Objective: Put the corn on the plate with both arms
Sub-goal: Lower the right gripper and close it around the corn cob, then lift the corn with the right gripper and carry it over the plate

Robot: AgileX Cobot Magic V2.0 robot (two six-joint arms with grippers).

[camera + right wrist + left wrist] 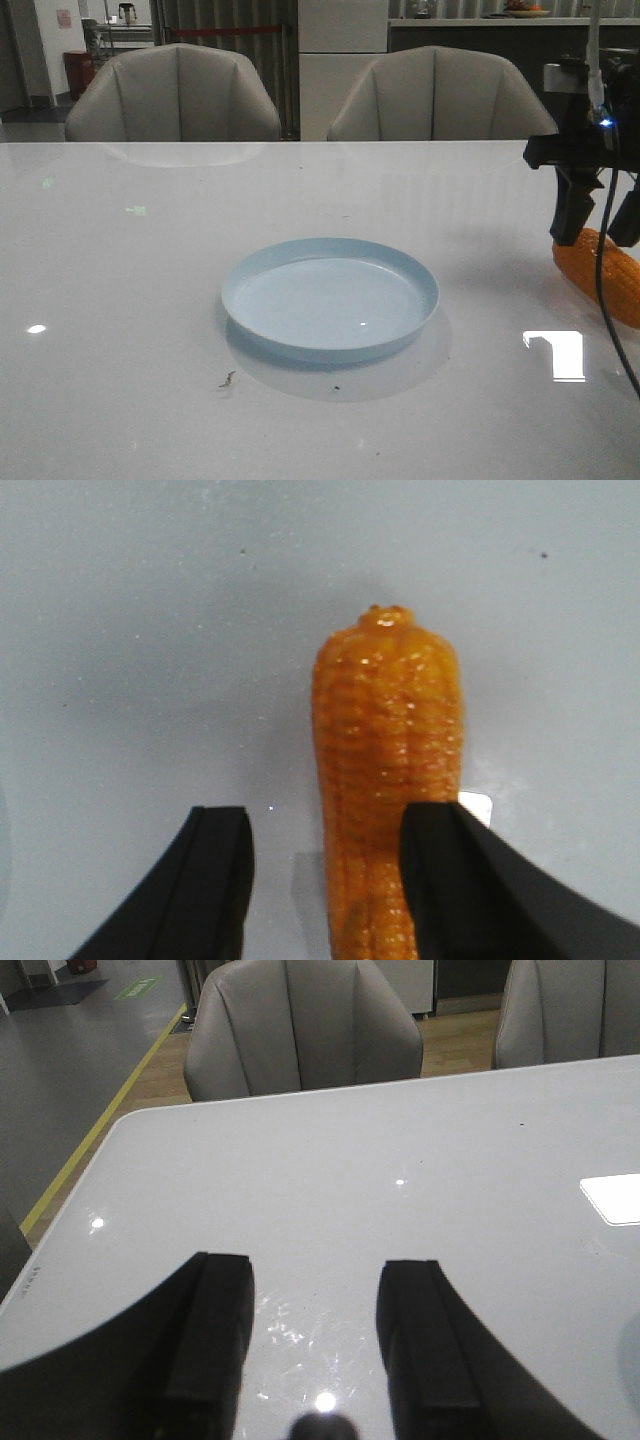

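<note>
Resting near front, table centre: the plate (pixel 330 297) is seen lying flat on the white table (pixel 120 300), pale blue, nothing on it.
Corn position: the corn (pixel 603 272) is found flat on the table at the right edge of the front view, well apart from the plate and to its right; its right end is cut off by the frame.
Right gripper: the right gripper (pixel 330 880) is seen part open just above the corn (pixel 387 780), one finger (pixel 455 875) overlapping the cob's side, the other over bare table; contact cannot be told.
Left gripper: the left gripper (pixel 315 1345) is seen part open over bare table (pixel 400 1140), nothing between its fingers; it is not seen in the front view.
Background: two beige chairs (pixel 175 95) are noted behind the table's far edge.
</note>
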